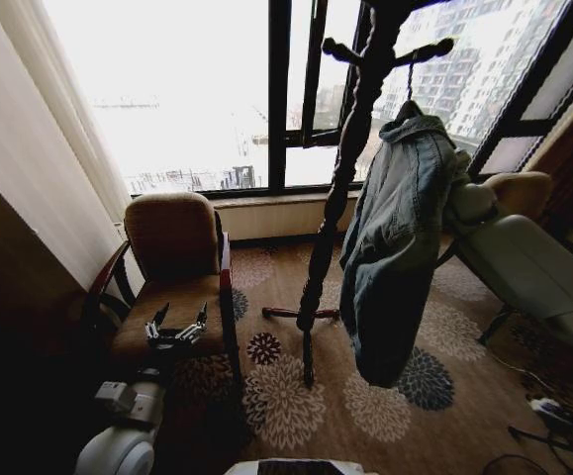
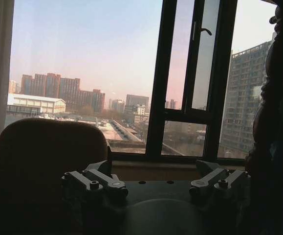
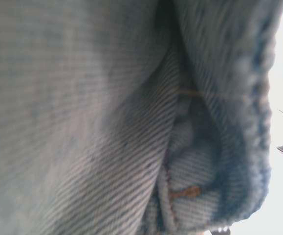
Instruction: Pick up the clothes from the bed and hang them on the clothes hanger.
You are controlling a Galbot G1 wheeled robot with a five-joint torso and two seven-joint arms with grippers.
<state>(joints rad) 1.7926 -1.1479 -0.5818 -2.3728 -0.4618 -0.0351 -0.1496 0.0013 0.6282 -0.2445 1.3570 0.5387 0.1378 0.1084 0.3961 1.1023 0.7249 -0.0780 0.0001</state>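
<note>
The denim jacket [image 1: 397, 247] hangs from a peg of the dark wooden coat stand [image 1: 337, 188], draped down its window-facing right side above the flowered carpet [image 1: 286, 396]. The left hand [image 1: 176, 332] hovers open over the brown armchair [image 1: 172, 267] left of the stand. The right arm [image 1: 524, 262] reaches behind the jacket; whether its hand is open or closed I cannot tell.

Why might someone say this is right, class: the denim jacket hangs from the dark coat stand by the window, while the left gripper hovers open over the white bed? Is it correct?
Not quite. The denim jacket does hang from the coat stand, and the left gripper is open, but the head view shows it over a brown armchair, not a white bed.
</note>
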